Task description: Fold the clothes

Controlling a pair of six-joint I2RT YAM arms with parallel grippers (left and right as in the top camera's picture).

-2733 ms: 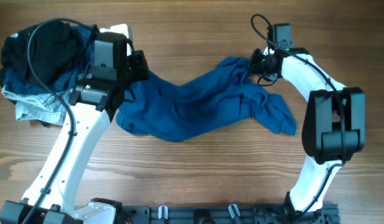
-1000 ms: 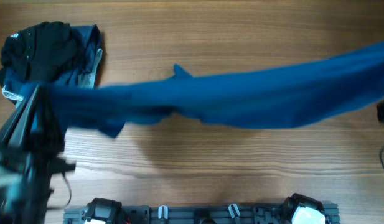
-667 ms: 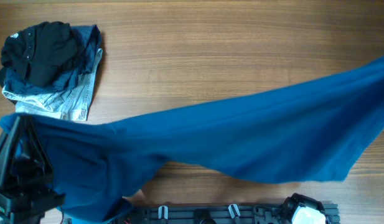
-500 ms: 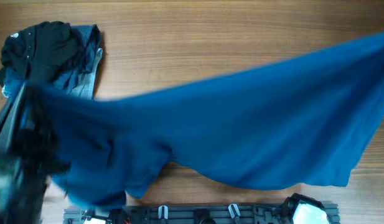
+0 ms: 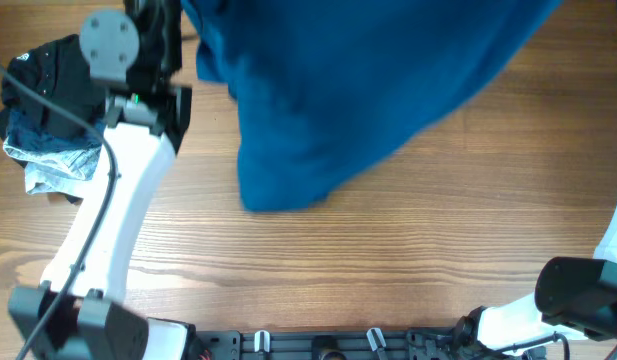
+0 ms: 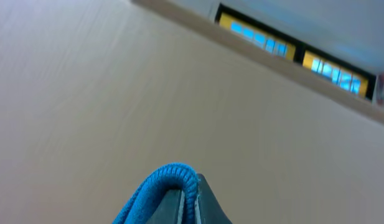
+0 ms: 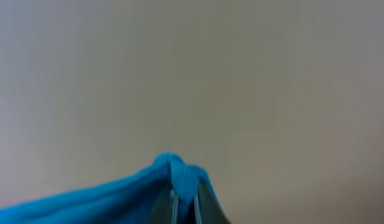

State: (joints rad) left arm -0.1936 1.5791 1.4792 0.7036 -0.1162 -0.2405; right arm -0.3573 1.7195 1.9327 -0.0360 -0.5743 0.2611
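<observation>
The clothes [image 5: 368, 90], one wide royal-blue garment, are lifted close under the overhead camera and spread across the top middle and right, with a lower corner drooping over the table. In the left wrist view my left gripper [image 6: 190, 191] points upward and is shut on a rolled hem of the clothes [image 6: 157, 186]. My right gripper [image 7: 184, 200] points level and is shut on a bunched edge of the clothes [image 7: 117, 194]. Both sets of fingertips are hidden in the overhead view.
A black garment [image 5: 58, 70] lies piled on pale jeans [image 5: 53, 165] at the far left. My left arm [image 5: 118, 200] slants up the left side. My right arm's base [image 5: 588, 295] stands at the near right. The wooden table [image 5: 388, 270] shows below the cloth.
The blue garment has swung up and toward the far side of the table. My left arm has moved up, still holding the cloth.
</observation>
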